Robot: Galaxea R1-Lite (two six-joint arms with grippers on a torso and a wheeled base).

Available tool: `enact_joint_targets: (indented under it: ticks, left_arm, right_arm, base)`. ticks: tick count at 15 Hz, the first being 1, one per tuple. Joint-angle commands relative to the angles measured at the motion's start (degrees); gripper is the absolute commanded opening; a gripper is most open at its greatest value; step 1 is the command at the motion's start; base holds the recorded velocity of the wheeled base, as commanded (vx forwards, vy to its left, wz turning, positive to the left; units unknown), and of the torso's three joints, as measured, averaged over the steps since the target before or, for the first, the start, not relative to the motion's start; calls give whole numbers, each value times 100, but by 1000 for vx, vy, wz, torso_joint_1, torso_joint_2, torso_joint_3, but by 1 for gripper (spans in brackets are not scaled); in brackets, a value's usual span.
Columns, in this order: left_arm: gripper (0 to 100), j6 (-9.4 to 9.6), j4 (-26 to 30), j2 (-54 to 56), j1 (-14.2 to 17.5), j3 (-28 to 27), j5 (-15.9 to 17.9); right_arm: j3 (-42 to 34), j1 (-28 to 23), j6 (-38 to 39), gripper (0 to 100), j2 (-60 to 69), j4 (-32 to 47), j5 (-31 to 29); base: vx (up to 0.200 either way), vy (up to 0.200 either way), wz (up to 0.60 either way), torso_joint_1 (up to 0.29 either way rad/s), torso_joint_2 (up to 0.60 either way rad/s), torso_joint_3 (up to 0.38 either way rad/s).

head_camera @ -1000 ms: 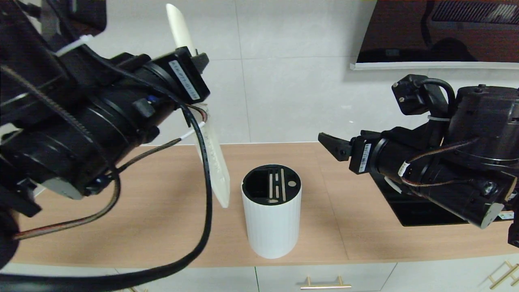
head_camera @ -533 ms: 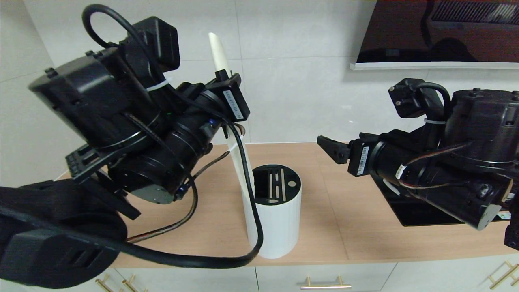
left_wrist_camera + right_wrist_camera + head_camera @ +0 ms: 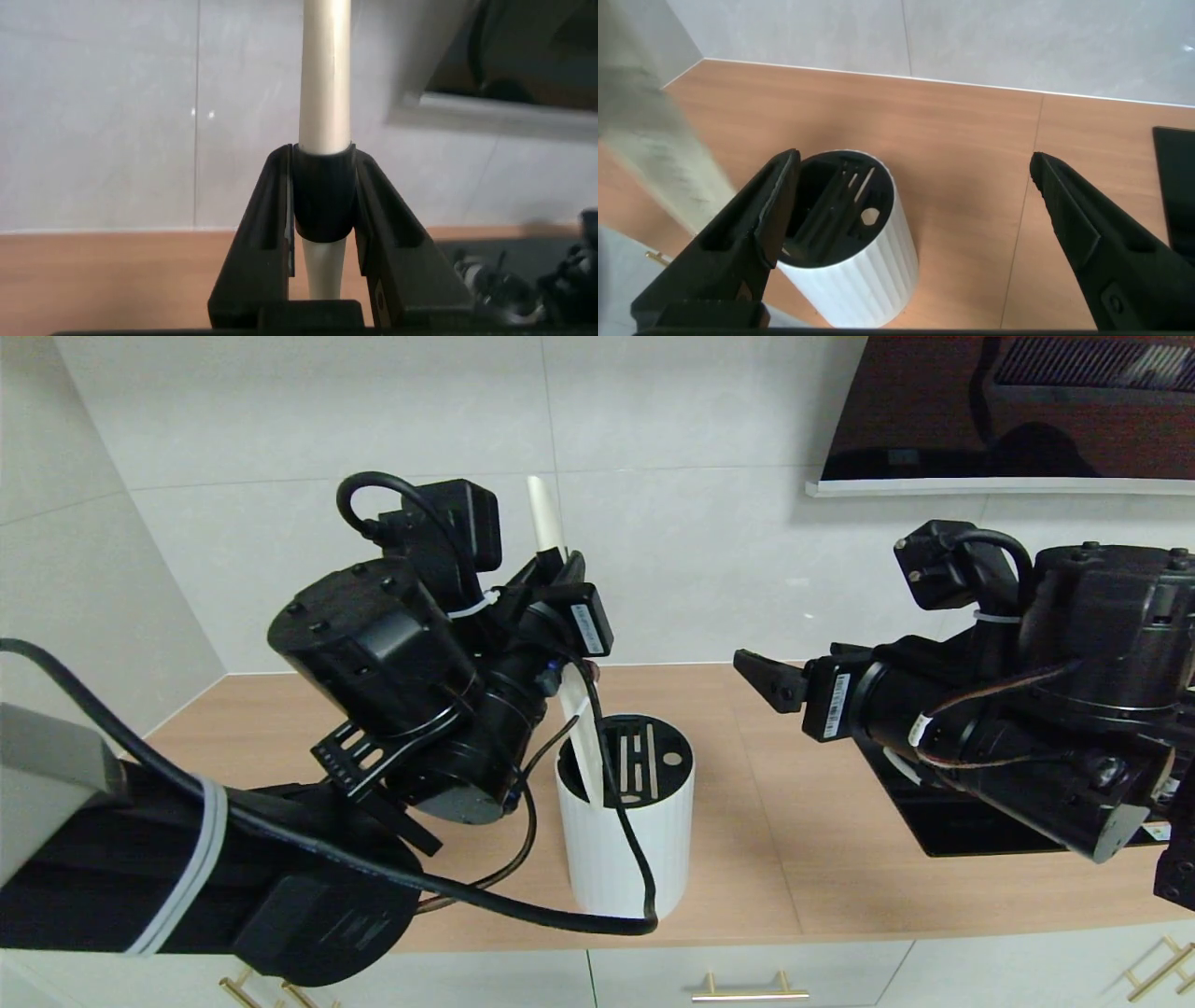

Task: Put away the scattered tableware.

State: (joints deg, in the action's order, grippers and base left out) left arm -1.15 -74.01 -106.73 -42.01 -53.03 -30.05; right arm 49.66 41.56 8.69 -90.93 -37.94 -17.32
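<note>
At counter centre, the cream-handled knife stands nearly upright, handle up, its pale blade tip still outside the big opening on the left of the black slotted top of the white ribbed knife holder. L gripper is clamped on the handle, above and just left of the holder. Knife looks stiff & light w/ a smooth round handle, so prob. apt to pivot or slip; handle is the place to hold, not the blade. R gripper hangs to the right, apart from the holder, jaws spread wide, nothing in them. Black cooktop sits at right on the wooden counter.
</note>
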Motion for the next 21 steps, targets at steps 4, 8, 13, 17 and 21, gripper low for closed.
enact_joint_targets:
  ticks: [4, 8, 13, 17, 21]
  left_arm:
    - [0, -8, -298, -331, 44, -217, -54]
    - [0, -17, -377, -428, 184, -340, -80]
    - [0, 71, -694, -727, 184, -454, -89]
    - [0, 79, -738, -841, 263, -454, -89]
    - [0, 79, -764, -964, 290, -454, -89]
  right_arm:
    - [-1, 10, 1, 100, -39, -12, 1]
    - [-1, 10, 1, 100, -56, -12, 1]
    - [-9, 10, 1, 100, -56, -12, 10]
    - [-18, 10, 1, 100, -92, -21, 10]
    - [-18, 1, 1, 100, -92, -21, 10]
  base:
    - [0, 0, 0, 0, 0, 0]
    - [0, 0, 0, 0, 0, 0]
    - [0, 0, 0, 0, 0, 0]
    - [0, 0, 0, 0, 0, 0]
    - [0, 0, 0, 0, 0, 0]
